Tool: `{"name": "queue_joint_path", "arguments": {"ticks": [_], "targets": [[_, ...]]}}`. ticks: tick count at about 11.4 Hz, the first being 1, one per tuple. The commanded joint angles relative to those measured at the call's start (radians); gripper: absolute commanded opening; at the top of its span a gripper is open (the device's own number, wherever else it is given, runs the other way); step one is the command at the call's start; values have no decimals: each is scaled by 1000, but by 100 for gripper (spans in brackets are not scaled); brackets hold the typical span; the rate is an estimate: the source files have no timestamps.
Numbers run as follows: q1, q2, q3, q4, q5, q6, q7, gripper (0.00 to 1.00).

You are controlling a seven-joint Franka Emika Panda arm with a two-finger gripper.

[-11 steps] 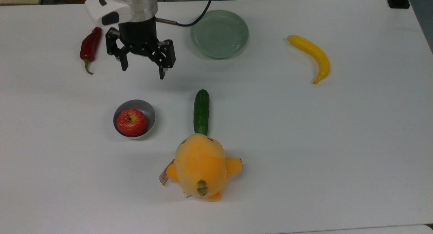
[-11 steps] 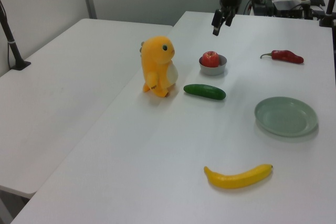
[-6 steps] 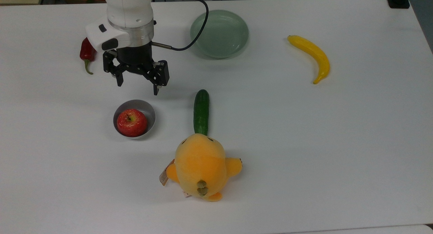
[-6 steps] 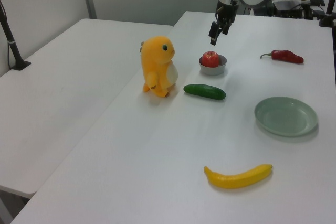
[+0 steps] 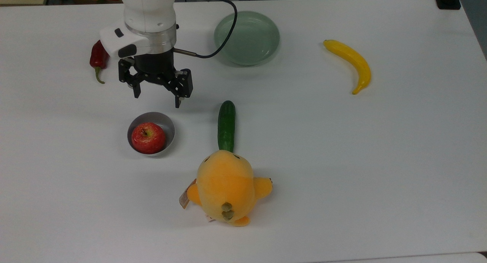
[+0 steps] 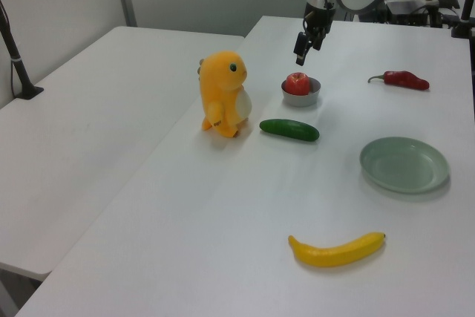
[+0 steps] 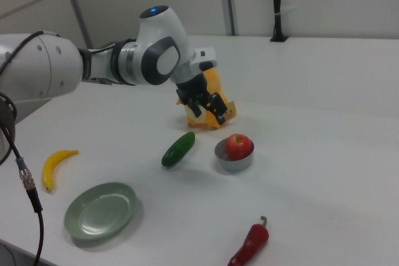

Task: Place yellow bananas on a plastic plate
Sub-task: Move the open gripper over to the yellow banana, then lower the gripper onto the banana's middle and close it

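Over the last second the claw [image 5: 156, 92] has come forward in the top view, from beside the red chilli pepper [image 5: 97, 57] down toward the grey bowl [image 5: 168, 126] holding the red apple [image 5: 148, 137], and in the last half-second it has barely shifted, nudging only slightly to the top view's right. It hangs above the white worktop [image 5: 342, 160] with its fingers spread wide and nothing between them, so it is released and empty. Nothing else has moved: the yellow banana [image 5: 352, 63] lies flat on the worktop at the top view's far right, well apart from the claw, and the pale green plastic plate [image 5: 246, 37] sits empty near the far edge, between the arm and the banana. The dark green cucumber [image 5: 226, 125] lies just in front of the orange plush toy [image 5: 225, 187], with its near end hidden behind the toy's head. In the left view the claw [image 6: 302, 40] is seen raised above and behind the apple bowl. I judge the task hardly begun: the arm's travel so far has brought it no closer to the banana, and the slowing may mean it is about to change heading. The whole reach across to the banana, the grasp, and the carry back to the plate remain ahead.
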Motion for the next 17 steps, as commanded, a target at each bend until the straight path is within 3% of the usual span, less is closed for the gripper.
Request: {"name": "queue_joint_path", "arguments": {"ticks": [1, 6, 9, 14, 17], "targets": [[75, -7, 19, 2, -27, 5, 107, 100], [196, -9, 156, -21, -29, -1, 179, 100], [276, 26, 267, -24, -27, -7, 214, 100], [465, 88, 326, -24, -24, -51, 314, 100], [526, 150, 348, -18, -29, -50, 348, 100]]}}
